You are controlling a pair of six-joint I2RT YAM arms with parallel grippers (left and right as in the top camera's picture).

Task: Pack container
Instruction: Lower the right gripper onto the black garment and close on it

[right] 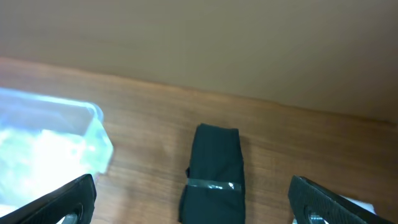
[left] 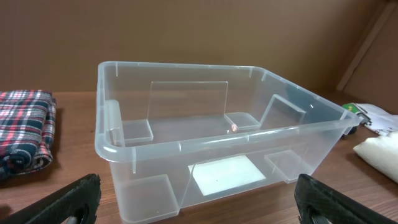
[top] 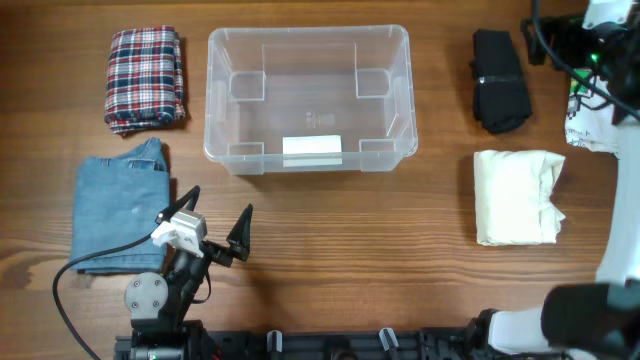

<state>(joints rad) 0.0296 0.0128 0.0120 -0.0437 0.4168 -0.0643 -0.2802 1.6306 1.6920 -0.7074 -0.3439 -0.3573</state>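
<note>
The container [top: 308, 98] is a clear plastic bin with a white label, empty, at the far middle of the table. It also fills the left wrist view [left: 205, 124], and its corner shows in the right wrist view [right: 93, 134]. My left gripper [top: 215, 225] is open and empty, a short way in front of the container's near wall [left: 198, 186]. My right gripper [right: 193, 180] is open and empty near a black folded garment [right: 214, 174] [top: 500, 80], which lies right of the container.
A plaid folded garment [top: 146, 78] lies left of the container, and folded denim [top: 122, 215] beside my left gripper. A cream folded garment [top: 517, 197] lies at the right. A white printed folded garment and the right arm's cables are at the far right edge.
</note>
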